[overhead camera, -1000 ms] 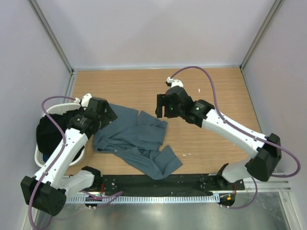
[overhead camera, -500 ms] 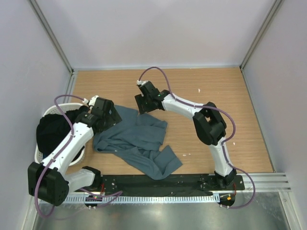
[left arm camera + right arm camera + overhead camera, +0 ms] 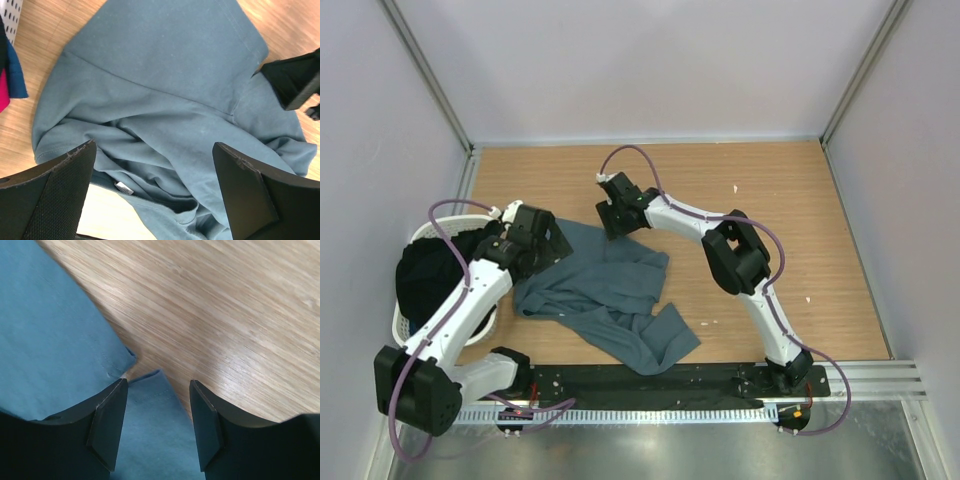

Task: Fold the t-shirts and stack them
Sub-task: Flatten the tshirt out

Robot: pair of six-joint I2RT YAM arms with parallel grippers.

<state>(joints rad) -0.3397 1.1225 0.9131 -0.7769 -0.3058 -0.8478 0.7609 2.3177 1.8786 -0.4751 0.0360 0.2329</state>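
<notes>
A slate blue-grey t-shirt (image 3: 610, 290) lies crumpled on the wooden table in front of the arms. Its small white neck label (image 3: 123, 187) shows in the left wrist view. My left gripper (image 3: 551, 243) hovers over the shirt's left upper part, wide open (image 3: 155, 192), with nothing between its fingers (image 3: 50, 195). At the shirt's far edge, my right gripper (image 3: 612, 221) is down and open (image 3: 157, 425). Its two fingers (image 3: 107, 422) straddle a hemmed corner of the t-shirt (image 3: 150, 430) without pinching it.
A white laundry basket (image 3: 402, 322) stands at the left table edge, holding dark clothes (image 3: 425, 275); red and blue cloth (image 3: 9, 82) shows by it. The right gripper's dark finger (image 3: 295, 80) shows in the left wrist view. Grey walls enclose the table.
The right arm swung left from mid-table to the shirt's far edge, and its jaws narrowed. The left gripper stayed over the shirt and opened a little wider.
</notes>
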